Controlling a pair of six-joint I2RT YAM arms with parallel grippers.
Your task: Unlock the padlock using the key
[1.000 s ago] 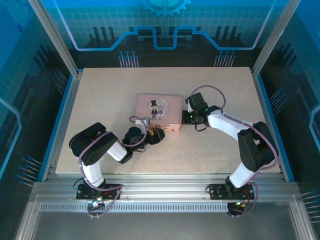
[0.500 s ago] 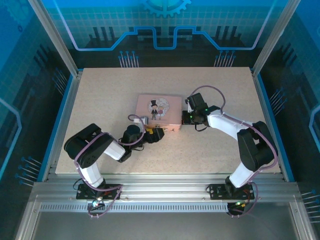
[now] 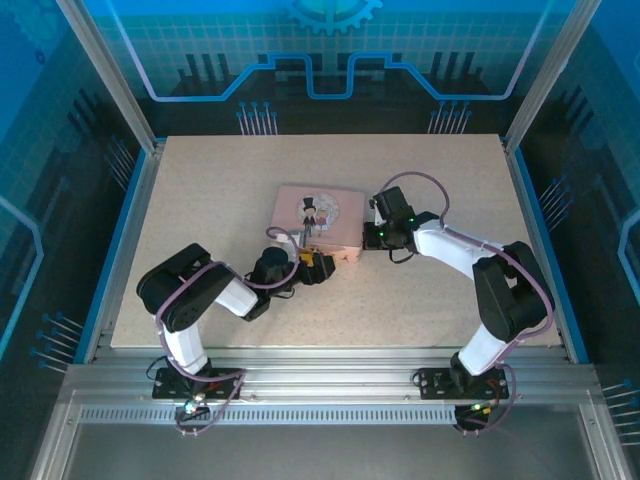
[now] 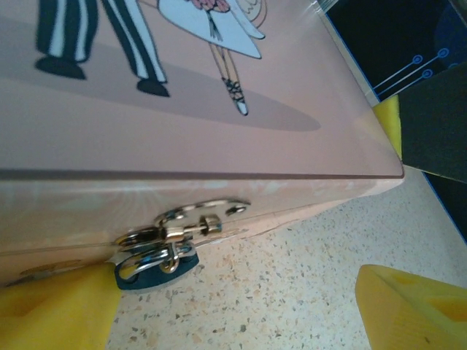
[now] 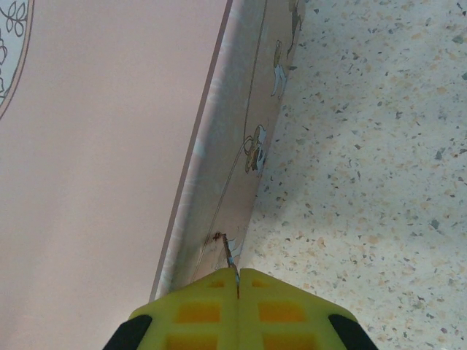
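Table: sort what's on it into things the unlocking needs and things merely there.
Needed: padlock, hanging from a hasp; key, pinched in the right gripper; left gripper, open beside the padlock.
Merely there: pink tin, carrying that hasp; speckled table.

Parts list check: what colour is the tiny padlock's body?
Tiny padlock: dark blue-grey body; clearest in left wrist view.

top: you look down, far, from behind | both wrists: you're close, sharing the pink tin (image 4: 219, 146)

padlock (image 4: 155, 264) hanging on pink tin (image 4: 219, 131), yellow fingers (image 4: 416, 306) spread apart
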